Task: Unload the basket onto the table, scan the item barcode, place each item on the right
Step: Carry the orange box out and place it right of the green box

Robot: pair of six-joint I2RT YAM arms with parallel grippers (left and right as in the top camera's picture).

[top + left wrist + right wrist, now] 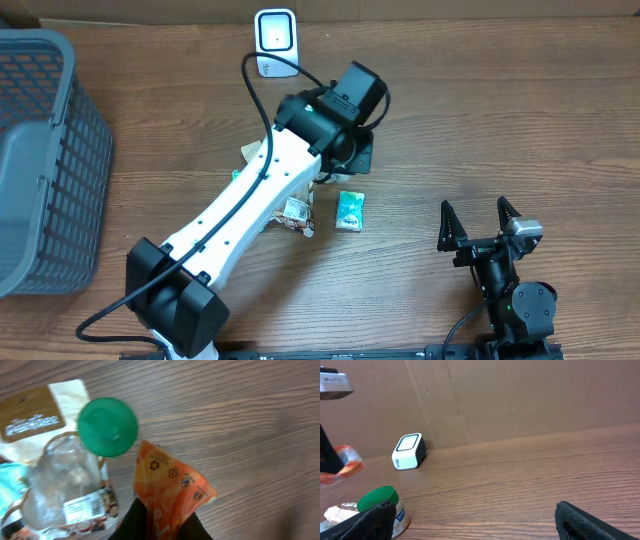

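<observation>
My left gripper (160, 521) is clamped on 1 corner of an orange packet (172, 482), its recycling marks facing my wrist camera. The packet hangs over the table (480, 120), just beside the green lid (107, 426) of a jar (65, 487) standing beside a brown pouch (37, 415). The scanner (274, 40) stands at the table's far edge, beyond the packet and apart from it. A teal pack (349, 211) lies near the jar. A grey basket (40, 160) sits at the left. My right gripper (474, 208) rests well apart, its 2 fingers spread wide and holding nothing.
</observation>
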